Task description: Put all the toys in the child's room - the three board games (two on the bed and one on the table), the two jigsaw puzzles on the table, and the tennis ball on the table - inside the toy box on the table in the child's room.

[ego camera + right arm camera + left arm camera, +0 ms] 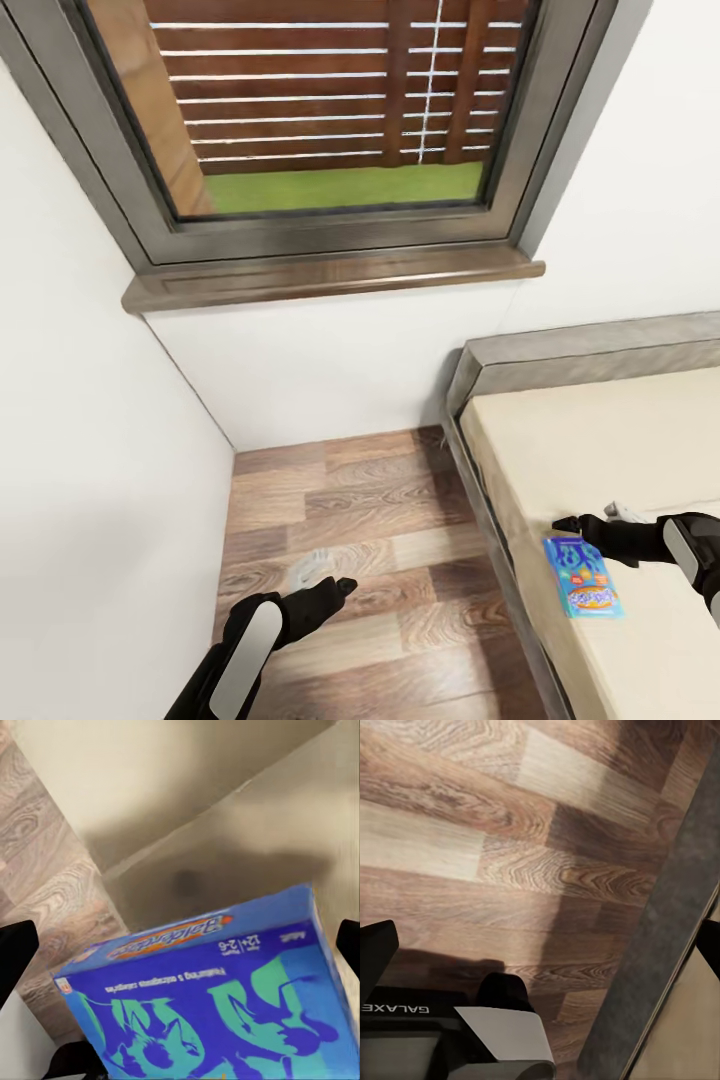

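One blue board game (583, 577) lies flat on the bed (620, 440) at the lower right of the head view, close to the mattress edge nearest the wood floor (350, 540). Our right gripper (567, 523) hovers just above the box's far end, and in the right wrist view both fingertips sit at the frame's side edges with the blue box (217, 997) between them, so we read the jaws as spread wide and gripping nothing. Our left gripper (345, 585) hangs over the floor at the lower centre of the head view; whether it is open or closed we cannot tell.

We judge the step in hand to be picking this box up. To do it well we should come down with the fingers straddling the box's narrower width, not its length, and square the wrist to its edges first. Because the box is thin and the mattress probably yields, we should press in low enough for the pads to catch the side walls, then close firmly before lifting. A skewed grip could let it pivot and slide off towards the floor.
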`<state>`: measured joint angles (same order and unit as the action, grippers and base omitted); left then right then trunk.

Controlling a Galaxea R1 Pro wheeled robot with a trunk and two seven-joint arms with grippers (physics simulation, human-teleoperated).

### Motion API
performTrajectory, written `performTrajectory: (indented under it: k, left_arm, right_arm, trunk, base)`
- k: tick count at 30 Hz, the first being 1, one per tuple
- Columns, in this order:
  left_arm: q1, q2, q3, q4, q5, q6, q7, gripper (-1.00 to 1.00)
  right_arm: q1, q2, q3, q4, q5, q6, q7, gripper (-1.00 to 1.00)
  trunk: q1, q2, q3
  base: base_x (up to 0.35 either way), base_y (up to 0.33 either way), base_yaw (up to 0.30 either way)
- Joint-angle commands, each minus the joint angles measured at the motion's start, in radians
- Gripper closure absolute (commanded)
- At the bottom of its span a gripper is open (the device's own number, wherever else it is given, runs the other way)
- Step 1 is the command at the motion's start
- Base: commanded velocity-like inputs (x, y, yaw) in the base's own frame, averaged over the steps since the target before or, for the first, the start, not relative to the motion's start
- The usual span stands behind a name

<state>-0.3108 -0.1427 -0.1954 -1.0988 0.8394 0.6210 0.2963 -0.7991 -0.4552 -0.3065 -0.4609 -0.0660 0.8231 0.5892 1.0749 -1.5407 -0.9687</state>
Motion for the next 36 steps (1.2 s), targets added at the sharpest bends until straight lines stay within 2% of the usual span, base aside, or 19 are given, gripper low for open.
performTrajectory:
  k: [1, 11, 28, 36]
  left_arm:
    - [-0.001, 0.0, -0.001, -0.001, 0.01, 0.002, 0.01, -1.0]
    - [-0.001, 0.0, -0.001, -0.001, 0.01, 0.002, 0.01, -1.0]
    - [-0.001, 0.0, -0.001, -0.001, 0.01, 0.002, 0.009, -1.0]
    - [-0.001, 0.0, -0.001, 0.0, 0.01, 0.001, 0.009, -1.0]
  right_arm:
    - [0.0, 0.0, -0.003, -0.001, -0.008, 0.008, -0.002, -1.0]
    - [0.0, 0.0, -0.003, -0.001, -0.008, 0.008, -0.002, -1.0]
    - [0.0, -0.001, -0.003, -0.001, -0.006, 0.007, -0.002, -1.0]
    - [-0.002, -0.009, -0.004, -0.002, -0.005, 0.001, -0.006, -1.0]
  trunk:
    - [0.0, 0.0, -0.001]
    - [0.0, 0.0, -0.001]
    - [0.0, 0.0, -0.001]
    - [0.0, 0.0, -0.001]
  base:
    - [0.0, 0.0, 0.25]
    - [0.0, 0.0, 0.1]
    - [0.0, 0.0, 0.009]
    - [0.0, 0.0, 0.0]
